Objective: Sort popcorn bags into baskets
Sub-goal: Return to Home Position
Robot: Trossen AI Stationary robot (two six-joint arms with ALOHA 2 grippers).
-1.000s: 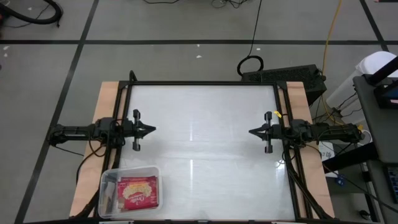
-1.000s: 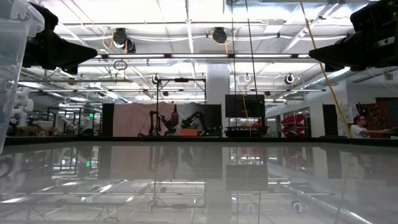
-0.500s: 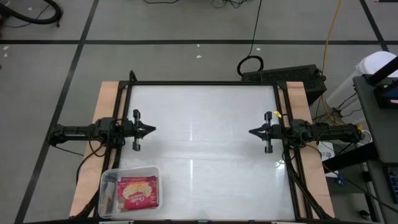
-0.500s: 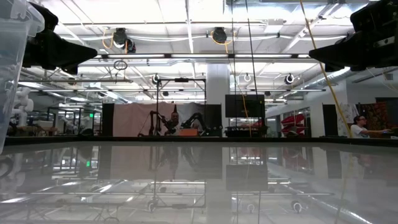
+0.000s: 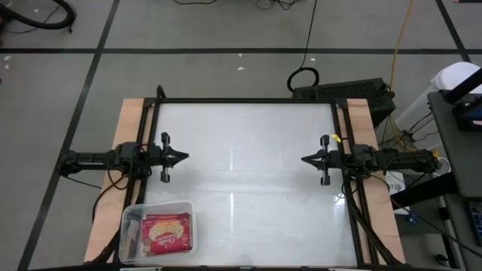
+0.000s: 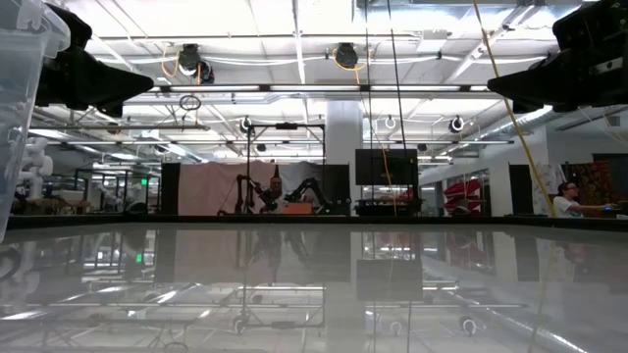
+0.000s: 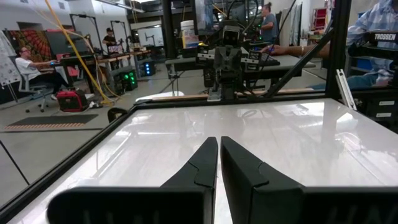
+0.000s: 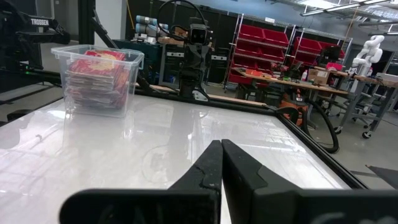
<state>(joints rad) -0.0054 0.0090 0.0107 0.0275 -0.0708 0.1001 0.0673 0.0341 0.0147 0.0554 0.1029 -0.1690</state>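
Now the left gripper (image 5: 181,156) and right gripper (image 5: 307,159) are idling, jaws closed, at opposite table (image 5: 248,128) edges; the tub (image 5: 158,205) is holding stacked popcorn bags (image 5: 167,231) at a left-side table corner.

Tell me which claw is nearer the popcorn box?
The left gripper: the clear tub of popcorn bags sits on its side; the right gripper is across the table.

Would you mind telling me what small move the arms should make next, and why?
Probably none: hold both arms parked. The popcorn bags are stacked in the clear tub, no packet shows on the table, and the left gripper and right gripper sit shut at opposite table edges.
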